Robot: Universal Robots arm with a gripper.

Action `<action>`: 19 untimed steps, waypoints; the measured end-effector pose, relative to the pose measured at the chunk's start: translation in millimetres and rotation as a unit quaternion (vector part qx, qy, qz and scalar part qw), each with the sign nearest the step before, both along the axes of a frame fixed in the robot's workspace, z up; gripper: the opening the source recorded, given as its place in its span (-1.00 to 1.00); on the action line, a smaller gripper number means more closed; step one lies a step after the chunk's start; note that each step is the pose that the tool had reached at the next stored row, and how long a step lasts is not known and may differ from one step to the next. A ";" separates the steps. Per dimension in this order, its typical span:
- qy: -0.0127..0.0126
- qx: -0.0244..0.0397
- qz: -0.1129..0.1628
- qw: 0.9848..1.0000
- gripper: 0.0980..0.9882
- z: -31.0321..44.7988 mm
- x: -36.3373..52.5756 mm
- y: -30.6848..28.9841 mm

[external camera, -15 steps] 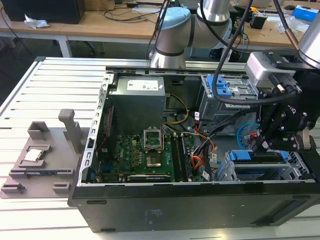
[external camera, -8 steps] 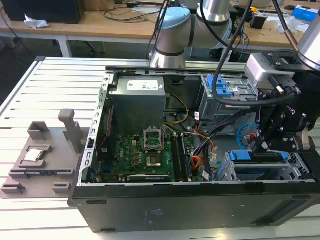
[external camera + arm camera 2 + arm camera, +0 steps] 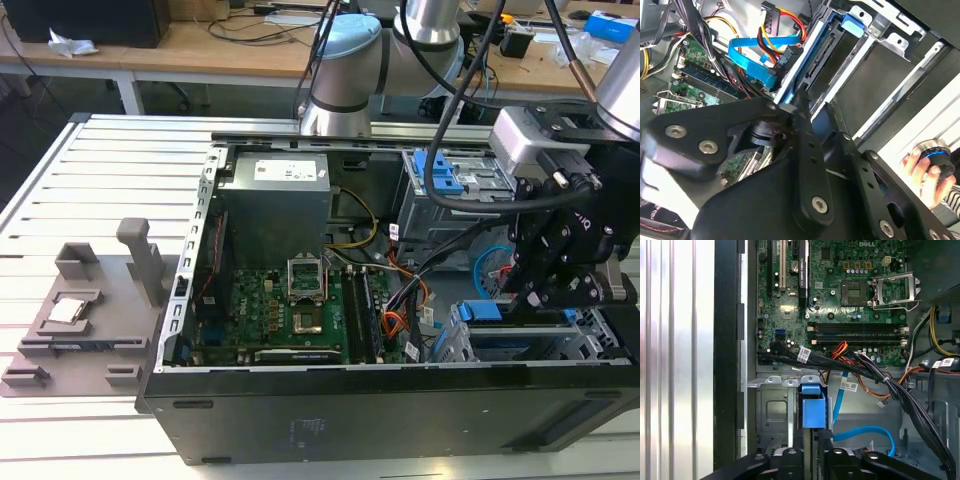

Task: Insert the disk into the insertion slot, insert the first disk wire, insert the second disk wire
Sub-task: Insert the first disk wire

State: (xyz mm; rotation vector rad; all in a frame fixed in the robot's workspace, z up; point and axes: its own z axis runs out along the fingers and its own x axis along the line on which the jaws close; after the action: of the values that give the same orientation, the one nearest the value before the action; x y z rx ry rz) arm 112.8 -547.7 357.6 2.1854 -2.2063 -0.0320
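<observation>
Nearest, at four o'clock in the one open black computer case, the single black linkage gripper rests almost shut on top of the one disk. This flat silver drive in a bright blue plastic carrier stands on edge inside the insertion slot, a silver sheet-metal bay. One blue flat cable curls loose just beside it. In the second wrist view one hand rests on a round knob outside the case wall. At nine o'clock one grey plastic fixture lies on the slatted aluminium table. Further in sits one green motherboard. Behind it, at twelve, is one grey power supply box, and at two o'clock one taller grey cage with two blue latches.
</observation>
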 end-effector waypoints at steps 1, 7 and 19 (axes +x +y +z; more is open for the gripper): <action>0.000 0.000 0.000 1.000 -0.55 0.0 0.0 0.0; 0.000 0.000 0.000 1.000 -0.55 5.9 0.0 11.0; 0.014 0.002 -0.001 1.000 -0.55 7.2 22.0 28.3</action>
State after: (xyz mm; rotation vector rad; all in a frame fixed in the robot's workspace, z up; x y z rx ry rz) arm 134.8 -519.4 364.8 2.1702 -2.1969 -0.0662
